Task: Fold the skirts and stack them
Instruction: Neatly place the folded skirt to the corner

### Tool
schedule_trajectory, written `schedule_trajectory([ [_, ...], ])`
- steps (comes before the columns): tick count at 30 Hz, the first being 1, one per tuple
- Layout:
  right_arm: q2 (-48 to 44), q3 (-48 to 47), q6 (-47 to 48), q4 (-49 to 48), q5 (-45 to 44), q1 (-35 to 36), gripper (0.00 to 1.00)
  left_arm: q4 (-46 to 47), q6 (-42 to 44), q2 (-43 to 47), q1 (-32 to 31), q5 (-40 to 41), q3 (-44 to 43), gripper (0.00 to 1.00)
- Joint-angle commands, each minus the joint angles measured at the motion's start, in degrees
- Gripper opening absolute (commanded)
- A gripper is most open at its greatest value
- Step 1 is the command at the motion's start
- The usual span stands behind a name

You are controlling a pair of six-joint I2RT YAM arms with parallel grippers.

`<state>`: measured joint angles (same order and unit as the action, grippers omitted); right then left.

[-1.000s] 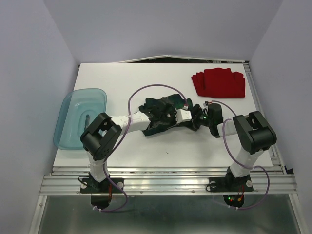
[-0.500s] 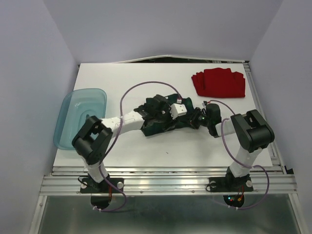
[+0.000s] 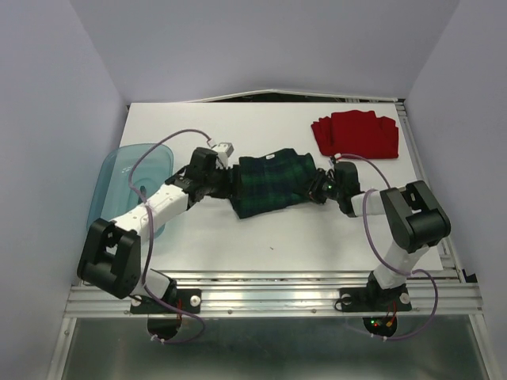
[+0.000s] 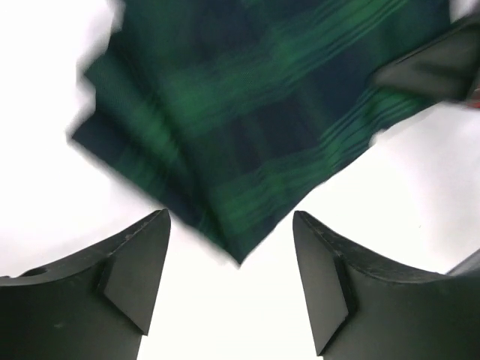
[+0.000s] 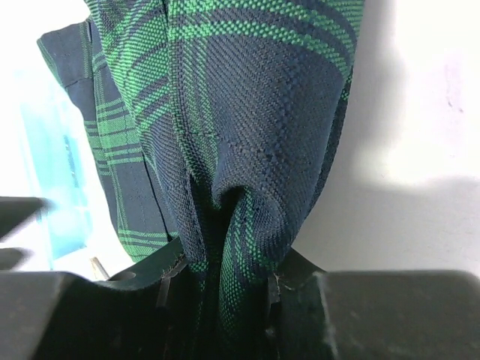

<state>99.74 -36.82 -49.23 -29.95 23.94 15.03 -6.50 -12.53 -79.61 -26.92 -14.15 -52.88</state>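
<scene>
widest lane is the bare front strip of the tabletop (image 3: 277,237), between the plaid skirt (image 3: 269,186) and the arm bases. back centre is bare too. the teal tub (image 3: 119,182) hugs the left edge, and the left arm crosses over its near corner. the red skirt (image 3: 354,134) fills the back right. the right tool (image 3: 321,188) is clamped on the plaid skirt's right end, and the left tool (image 3: 230,179) gapes at its left end, so both ends are blocked.

plaid skirt (image 4: 247,112) blurred, cut off at top edge, teal tub (image 3: 116,177) partly behind left arm (image 3: 158,207)
</scene>
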Motion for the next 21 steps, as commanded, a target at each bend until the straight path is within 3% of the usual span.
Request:
schedule_trajectory([
  [1,-2.5,-3.6,6.1,4.3,-2.3,0.0,0.01,-1.5,-13.2,1.1,1.5,-3.5,6.6,0.83],
  [8,-3.8,-4.7,6.1,5.3,-1.7,0.0,0.01,6.1,-24.7,1.2,0.3,-6.3,13.0,0.87],
  [14,-3.1,-4.7,6.7,5.9,-1.9,0.0,0.01,13.0,-26.8,-2.1,0.3,-3.0,14.8,0.86],
  [21,-2.3,-5.4,7.2,7.1,-3.2,0.0,0.01,13.6,-27.5,-8.3,0.3,-0.4,11.8,0.72],
])
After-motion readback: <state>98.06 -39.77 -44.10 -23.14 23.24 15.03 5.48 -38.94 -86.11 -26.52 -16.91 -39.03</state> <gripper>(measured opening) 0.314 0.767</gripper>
